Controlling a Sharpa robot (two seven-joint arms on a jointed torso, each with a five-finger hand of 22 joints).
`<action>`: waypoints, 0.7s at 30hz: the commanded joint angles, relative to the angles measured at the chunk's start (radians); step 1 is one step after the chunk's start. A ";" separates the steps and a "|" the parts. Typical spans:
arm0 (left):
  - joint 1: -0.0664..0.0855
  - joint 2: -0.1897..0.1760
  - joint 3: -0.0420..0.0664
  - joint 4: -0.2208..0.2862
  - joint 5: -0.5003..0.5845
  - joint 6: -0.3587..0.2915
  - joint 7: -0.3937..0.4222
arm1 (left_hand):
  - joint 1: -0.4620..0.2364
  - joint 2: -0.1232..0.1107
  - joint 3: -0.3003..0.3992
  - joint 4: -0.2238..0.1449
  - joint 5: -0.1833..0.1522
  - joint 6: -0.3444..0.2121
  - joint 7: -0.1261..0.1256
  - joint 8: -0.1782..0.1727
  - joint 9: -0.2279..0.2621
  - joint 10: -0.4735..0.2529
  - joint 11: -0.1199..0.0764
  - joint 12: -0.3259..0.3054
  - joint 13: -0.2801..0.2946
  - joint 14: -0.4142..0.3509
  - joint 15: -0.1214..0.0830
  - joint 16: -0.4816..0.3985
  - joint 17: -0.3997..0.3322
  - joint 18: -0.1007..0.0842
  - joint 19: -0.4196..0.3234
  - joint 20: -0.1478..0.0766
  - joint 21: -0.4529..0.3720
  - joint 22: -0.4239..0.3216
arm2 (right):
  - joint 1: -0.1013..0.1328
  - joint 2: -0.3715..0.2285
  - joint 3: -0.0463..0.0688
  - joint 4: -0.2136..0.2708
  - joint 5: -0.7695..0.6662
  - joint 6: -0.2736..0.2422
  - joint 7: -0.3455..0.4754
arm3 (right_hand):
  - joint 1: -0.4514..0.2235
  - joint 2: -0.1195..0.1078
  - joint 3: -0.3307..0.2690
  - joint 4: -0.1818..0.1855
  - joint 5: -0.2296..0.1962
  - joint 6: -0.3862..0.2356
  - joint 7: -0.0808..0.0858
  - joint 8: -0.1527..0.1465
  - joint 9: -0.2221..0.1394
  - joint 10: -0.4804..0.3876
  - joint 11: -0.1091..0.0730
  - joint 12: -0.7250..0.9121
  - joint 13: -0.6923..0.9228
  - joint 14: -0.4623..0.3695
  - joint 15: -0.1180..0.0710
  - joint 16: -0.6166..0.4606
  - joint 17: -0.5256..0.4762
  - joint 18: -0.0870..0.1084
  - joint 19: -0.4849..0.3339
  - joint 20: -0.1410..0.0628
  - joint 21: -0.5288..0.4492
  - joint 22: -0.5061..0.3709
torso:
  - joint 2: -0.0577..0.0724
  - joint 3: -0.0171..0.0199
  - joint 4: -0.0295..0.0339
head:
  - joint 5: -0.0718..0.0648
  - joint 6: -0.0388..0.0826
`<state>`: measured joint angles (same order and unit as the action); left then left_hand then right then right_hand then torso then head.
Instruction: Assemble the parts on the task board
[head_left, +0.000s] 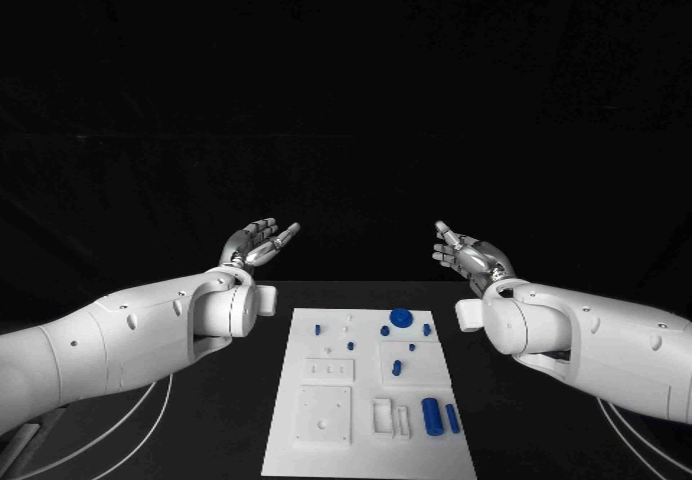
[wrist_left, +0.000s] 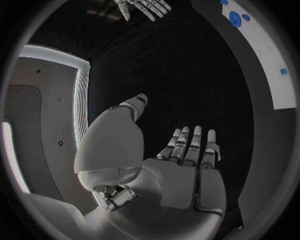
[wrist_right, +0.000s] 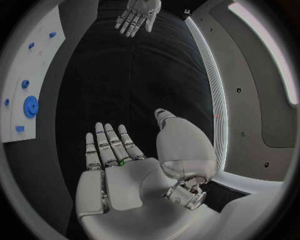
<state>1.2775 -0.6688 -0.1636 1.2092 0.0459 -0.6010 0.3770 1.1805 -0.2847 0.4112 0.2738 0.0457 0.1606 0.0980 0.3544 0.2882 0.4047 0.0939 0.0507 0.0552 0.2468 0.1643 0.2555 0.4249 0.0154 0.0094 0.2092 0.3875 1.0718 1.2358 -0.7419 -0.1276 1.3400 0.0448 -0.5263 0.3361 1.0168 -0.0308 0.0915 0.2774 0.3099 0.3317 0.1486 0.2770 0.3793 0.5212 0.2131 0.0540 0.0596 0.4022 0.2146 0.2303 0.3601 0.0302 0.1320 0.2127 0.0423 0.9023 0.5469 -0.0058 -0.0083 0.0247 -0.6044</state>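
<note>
The left hand (head_left: 257, 244) is raised above the far part of the table (head_left: 245, 400), palm turned inward, its fingers (head_left: 278, 238) spread apart with nothing in them. In the left wrist view the same hand (wrist_left: 181, 170) shows a flat bare palm with straight fingers side by side and the thumb held off to one side. The right hand (head_left: 469, 254) mirrors it on the other side, also lifted, palm inward, fingers (head_left: 449, 236) apart and holding nothing; the right wrist view shows its palm (wrist_right: 125, 175) bare and its fingers (wrist_right: 106, 142) stretched out. Each wrist view also catches the other hand at the rim of the circle, fingers splayed. Both hands hover well apart from each other and clear of the board, beyond its far edge.

The task board (head_left: 317, 440) lies flat in the middle of the tabletop, its long side running from the near edge toward the far edge, between the two arms. On it, near the far right corner, sits a round blue disc (head_left: 401, 318) with small blue pegs (head_left: 427, 327) just beside it. Toward the near right corner two blue cylinders (head_left: 431, 416) lie side by side along the board's length. A small blue piece (head_left: 397, 368) stands in the middle of the right half. The left half carries white raised square blocks (head_left: 323, 414). In the wrist views the board's far end appears with the blue disc and small blue pieces on it.
</note>
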 joint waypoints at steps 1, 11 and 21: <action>0.023 0.015 -0.013 -0.040 0.037 0.126 -0.079 | 0.046 -0.009 0.017 0.009 0.008 0.016 -0.001 0.021 0.017 0.021 0.004 0.006 0.004 0.015 0.003 0.013 0.016 -0.015 -0.001 0.014 0.015 0.033 | 0.027 0.008 -0.015 -0.038 0.032 0.218 -0.125 | 0.063 0.000 -0.001 0.013 0.009 0.021 0.059 0.012 0.011 0.031 0.007 0.008 0.003 0.025 0.011 0.017 0.014 0.017 0.009 0.016 0.008 0.043 | 0.000 -0.0001 0.0000 | 0.000 0.000; 0.043 0.023 -0.029 -0.080 0.044 0.193 -0.089 | 0.094 0.052 -0.012 -0.015 0.014 0.182 0.062 0.173 0.124 0.224 0.034 0.060 0.035 0.136 0.008 0.106 0.113 -0.008 0.046 0.002 0.126 0.253 | 0.072 0.031 -0.047 -0.156 -0.204 0.259 -0.188 | 0.404 -0.026 0.003 -0.081 0.021 0.146 0.094 0.075 0.033 0.213 0.034 0.054 0.023 0.164 0.041 0.083 0.034 0.054 0.174 0.011 0.054 0.422 | 0.000 0.0006 0.0001 | -0.009 -0.022; 0.043 0.010 -0.032 -0.058 0.023 0.215 -0.080 | 0.241 0.185 -0.100 -0.160 0.099 0.479 0.102 0.190 0.099 0.531 0.080 0.164 0.068 0.487 0.011 0.201 0.095 0.099 0.407 -0.067 0.185 0.162 | 0.067 0.041 -0.047 -0.195 -0.497 0.212 -0.178 | 0.469 -0.088 0.226 -0.170 -0.047 0.391 0.054 0.129 0.022 0.454 -0.033 0.153 0.036 0.428 -0.039 0.171 0.066 0.157 0.447 0.006 0.066 0.346 | 0.001 -0.0002 0.0000 | -0.009 -0.022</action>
<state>1.3188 -0.6578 -0.1954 1.1430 0.0799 -0.4311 0.2901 1.4119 -0.1029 0.3096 0.1212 0.1480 0.6248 0.1706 0.5403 0.3859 0.9192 0.1728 0.2082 0.1207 0.7203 0.1779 0.4540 0.5212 0.1023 0.4008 0.1458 0.5695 1.2383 1.3036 -0.7014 -0.1747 1.1485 -0.2649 -0.3024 0.1592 1.4250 -0.0821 0.1840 0.1682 0.3077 0.5809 0.1669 0.3759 0.4089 0.8318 0.2137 0.1554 0.0900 0.6755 0.2179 0.3508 0.4062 0.1252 0.4137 0.2205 0.0926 1.2346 0.5470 -0.0058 -0.0083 0.0152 -0.6250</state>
